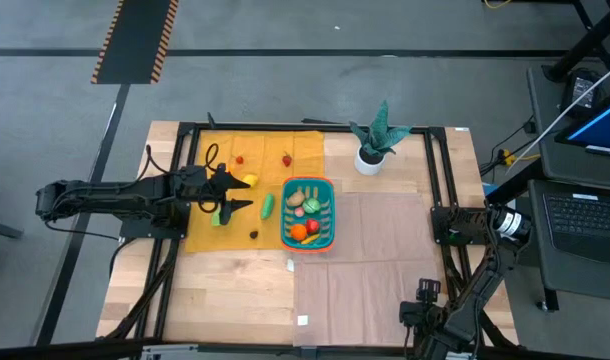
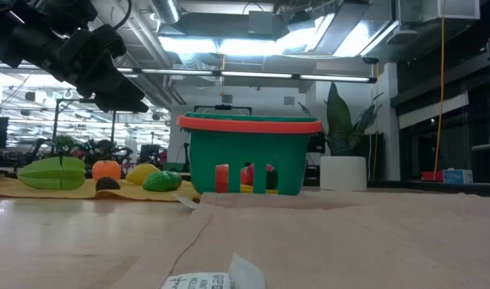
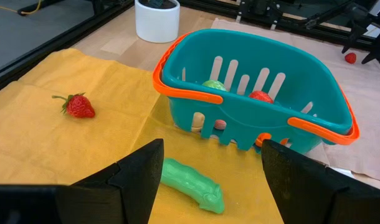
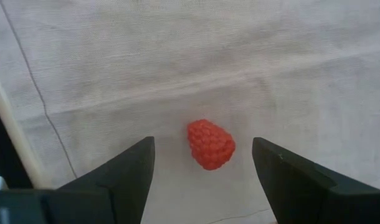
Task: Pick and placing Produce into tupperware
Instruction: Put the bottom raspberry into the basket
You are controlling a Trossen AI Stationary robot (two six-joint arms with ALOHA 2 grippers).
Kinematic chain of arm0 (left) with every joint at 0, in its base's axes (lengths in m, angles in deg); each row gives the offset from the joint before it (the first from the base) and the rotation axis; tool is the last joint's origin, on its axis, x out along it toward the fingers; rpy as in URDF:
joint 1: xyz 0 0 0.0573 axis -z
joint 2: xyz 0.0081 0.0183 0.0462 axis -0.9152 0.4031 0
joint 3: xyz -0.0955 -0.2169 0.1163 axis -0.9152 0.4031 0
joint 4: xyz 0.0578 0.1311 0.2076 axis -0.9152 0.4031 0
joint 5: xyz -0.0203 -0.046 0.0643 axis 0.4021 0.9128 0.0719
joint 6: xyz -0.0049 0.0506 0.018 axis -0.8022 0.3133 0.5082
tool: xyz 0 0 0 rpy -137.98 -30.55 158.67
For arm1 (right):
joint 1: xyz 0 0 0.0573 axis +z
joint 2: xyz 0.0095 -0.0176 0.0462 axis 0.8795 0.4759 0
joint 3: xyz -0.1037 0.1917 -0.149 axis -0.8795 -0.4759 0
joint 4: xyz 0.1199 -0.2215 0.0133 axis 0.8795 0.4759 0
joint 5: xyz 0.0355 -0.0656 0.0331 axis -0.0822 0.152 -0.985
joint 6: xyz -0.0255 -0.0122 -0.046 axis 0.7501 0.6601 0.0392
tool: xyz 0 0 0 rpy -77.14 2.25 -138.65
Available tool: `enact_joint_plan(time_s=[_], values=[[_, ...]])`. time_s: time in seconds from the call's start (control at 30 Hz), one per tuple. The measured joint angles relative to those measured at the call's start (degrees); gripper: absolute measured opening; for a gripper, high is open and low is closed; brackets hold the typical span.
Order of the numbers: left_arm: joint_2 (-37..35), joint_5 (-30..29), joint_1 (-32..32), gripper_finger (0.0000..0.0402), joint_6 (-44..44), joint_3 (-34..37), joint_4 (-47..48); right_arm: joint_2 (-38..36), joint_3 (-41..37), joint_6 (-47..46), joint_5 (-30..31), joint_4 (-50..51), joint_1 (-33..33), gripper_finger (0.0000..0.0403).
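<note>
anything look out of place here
One piece does: a red raspberry lies alone on the pale cloth between the open right gripper's fingers, far from the other produce on the yellow cloth beside the basket.

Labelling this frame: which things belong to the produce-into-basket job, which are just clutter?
Job:
teal basket, some produce already inside
green pod on the yellow cloth
strawberry
raspberry
left gripper, open
right gripper, open

Clutter:
potted plant
paper tag

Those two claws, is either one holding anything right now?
No. The left gripper is open above a green vegetable; the right gripper is open over a red raspberry.
</note>
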Motion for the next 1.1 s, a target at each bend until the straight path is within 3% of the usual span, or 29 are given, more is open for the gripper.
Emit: enact_joint_plan(time_s=[0.23,0.7,1.1], values=[[0.0,0.0,0.0,0.0261,0.0,0.0,0.0,0.0,0.0,-0.2,0.0,-0.1,0.0,0.0262],[0.0,0.0,0.0,0.0261,0.0,0.0,0.0,0.0,0.0,0.1,-1.5,1.0,0.0,0.0174],[0.0,0.0,0.0,0.0261,0.0,0.0,0.0,0.0,0.0,0.4,-1.6,0.6,0.0,0.0159]])
